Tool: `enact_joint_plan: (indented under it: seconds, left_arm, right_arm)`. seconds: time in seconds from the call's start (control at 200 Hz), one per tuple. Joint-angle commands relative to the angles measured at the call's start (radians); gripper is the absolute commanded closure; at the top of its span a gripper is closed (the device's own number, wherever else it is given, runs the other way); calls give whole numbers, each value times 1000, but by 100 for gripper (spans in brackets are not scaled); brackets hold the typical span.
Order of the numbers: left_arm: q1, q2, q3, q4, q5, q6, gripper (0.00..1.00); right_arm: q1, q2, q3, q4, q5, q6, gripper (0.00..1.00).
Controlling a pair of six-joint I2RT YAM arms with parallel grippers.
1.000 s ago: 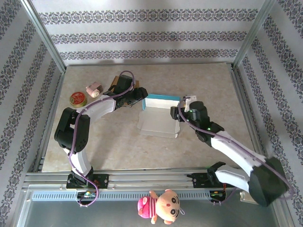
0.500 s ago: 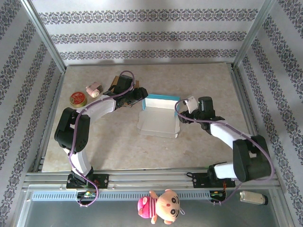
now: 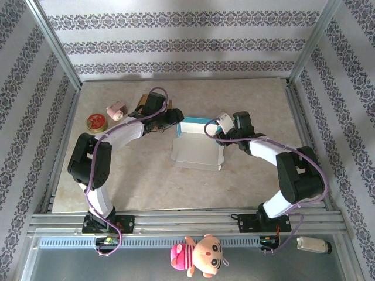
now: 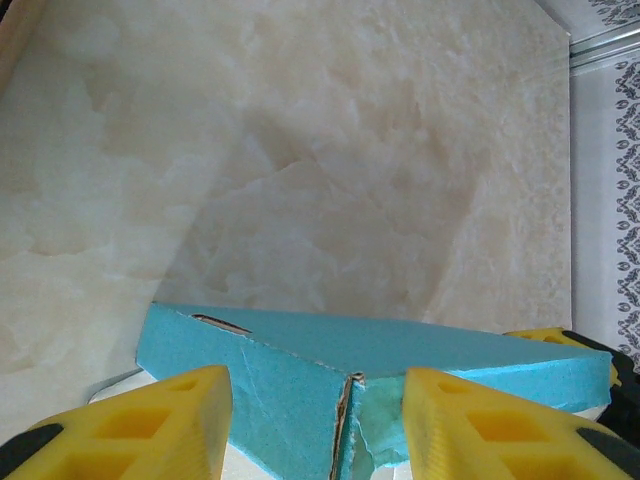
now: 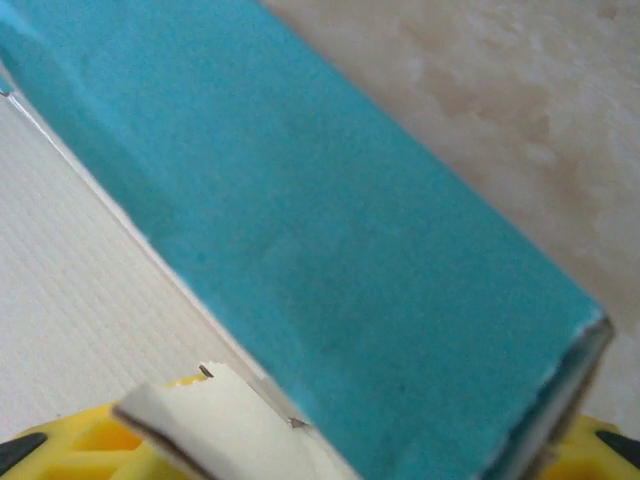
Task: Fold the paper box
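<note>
The box (image 3: 197, 147) lies in the middle of the tabletop (image 3: 146, 181), tray-shaped, its white inside facing up and its teal outside showing along the far wall. The left arm rises from its base, bends at a high elbow on the left and sweeps its forearm rightward, so that the left pincer (image 3: 176, 120) sits at the box's far-left corner. The right arm folds at an elbow on the right and reaches leftward, setting the right pincer (image 3: 215, 131) at the far-right corner. The left wrist view adds the detail: the left pincer (image 4: 315, 425) has its yellow fingers (image 4: 130, 420) spread to either side of the teal corner, with a torn seam between them; whether they squeeze it I cannot tell. In the right wrist view the right pincer (image 5: 330, 455) straddles the teal wall beside a white flap, its grip likewise unclear. Well left of the box stand a red tin (image 3: 95, 122) and a small pink thing (image 3: 116, 109); a doll (image 3: 199, 254) lies in front of the bases.
</note>
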State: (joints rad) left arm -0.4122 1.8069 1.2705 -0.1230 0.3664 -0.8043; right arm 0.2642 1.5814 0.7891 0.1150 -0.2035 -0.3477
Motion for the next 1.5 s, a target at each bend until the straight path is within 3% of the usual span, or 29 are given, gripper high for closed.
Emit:
enact_joint_plan:
  seconds: [0.0, 0.295, 0.6, 0.73, 0.884, 1.069, 1.194, 1.299, 1.494]
  left_arm:
    - [-16, 17, 7, -99, 11, 33, 52]
    - [-18, 8, -3, -97, 11, 31, 52]
    - [-29, -76, -52, -23, 47, -39, 48]
    - [-51, -261, -133, 14, -133, -51, 36]
    - [-51, -441, -221, -71, -289, -77, 28]
    - [-52, -612, -327, -230, -407, -112, 27]
    - [-52, -754, -436, -233, -458, -147, 27]
    - [-51, -817, -461, -254, -456, -128, 26]
    - [-51, -836, -457, -291, -442, -97, 23]
  right_arm:
    - [-3, 34, 56, -38, 34, -6, 49]
    - [36, 115, 152, -103, 159, -13, 72]
    - [67, 83, 166, -149, 183, 18, 100]
    - [85, 19, 168, -199, 40, 70, 100]
    - [184, -42, 154, -231, 100, 102, 100]
    - [235, -87, 81, -96, 82, 419, 100]
    - [309, -29, 48, -4, 183, 370, 100]
    - [310, 43, 65, 18, 162, 323, 100]
    - [316, 83, 94, 10, 161, 325, 77]
